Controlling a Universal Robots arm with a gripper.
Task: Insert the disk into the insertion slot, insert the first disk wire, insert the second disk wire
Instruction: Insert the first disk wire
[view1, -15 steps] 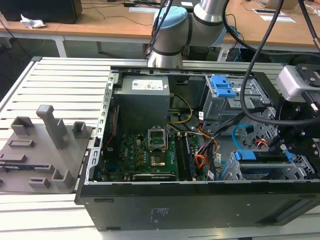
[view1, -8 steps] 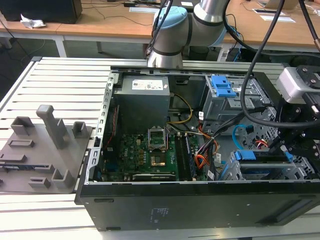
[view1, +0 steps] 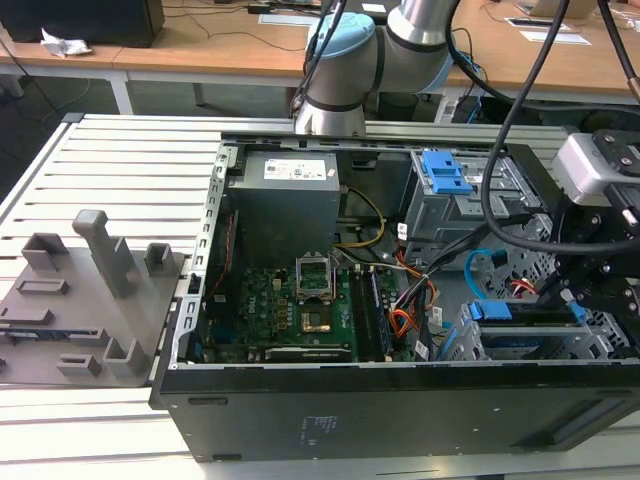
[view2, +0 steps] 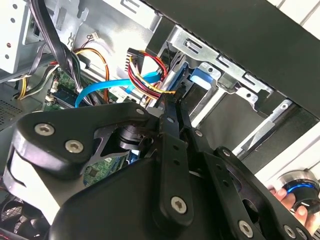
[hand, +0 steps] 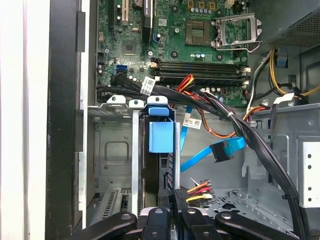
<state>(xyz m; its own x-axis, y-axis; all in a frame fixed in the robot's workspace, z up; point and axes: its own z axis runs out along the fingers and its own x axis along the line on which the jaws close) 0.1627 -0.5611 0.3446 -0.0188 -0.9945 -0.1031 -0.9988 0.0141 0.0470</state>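
Second wrist view, hand (view2: 172, 101) pinching first disk wire (view2: 144, 75)

The exterior view looks down at an angle onto an open black metal computer case (view1: 300, 420), with a grey robot arm (view1: 400, 40) at upper centre. Both wrist views sit close inside the case and share the blue-framed silver disk (hand: 161, 136) (view2: 202, 79) in the silvery perforated insertion slot (hand: 120, 145) (view2: 235, 82). The second wrist view seems tilted sideways.

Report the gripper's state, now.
Gripper: closed on the plug of the orange-red wire.
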